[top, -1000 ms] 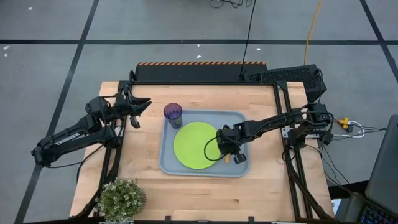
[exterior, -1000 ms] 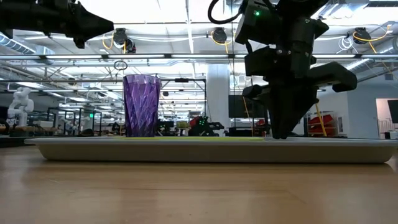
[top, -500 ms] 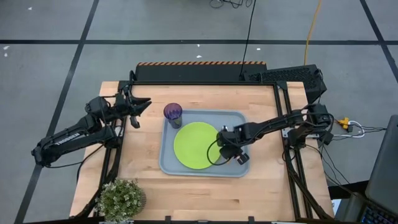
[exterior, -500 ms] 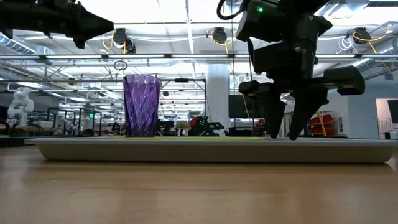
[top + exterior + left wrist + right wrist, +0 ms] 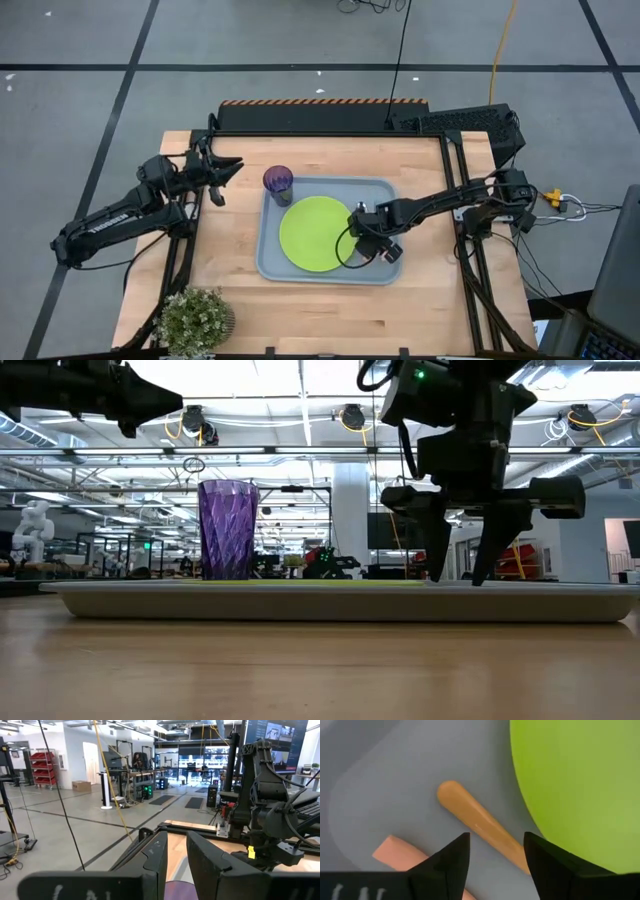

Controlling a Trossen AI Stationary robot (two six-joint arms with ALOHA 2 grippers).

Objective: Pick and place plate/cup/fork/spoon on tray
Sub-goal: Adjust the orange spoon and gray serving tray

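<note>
Right tool (image 5: 461, 575) points down over the tray (image 5: 290, 271) — fingers spread, empty; left tool (image 5: 228, 168) hovers, nearly closed.

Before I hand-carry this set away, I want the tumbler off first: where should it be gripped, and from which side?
Grip the cup around its mid-wall, coming level from the tray's far-left corner, the table's open side. It stands upright, narrow and faceted; the plate crowds its other side.
</note>
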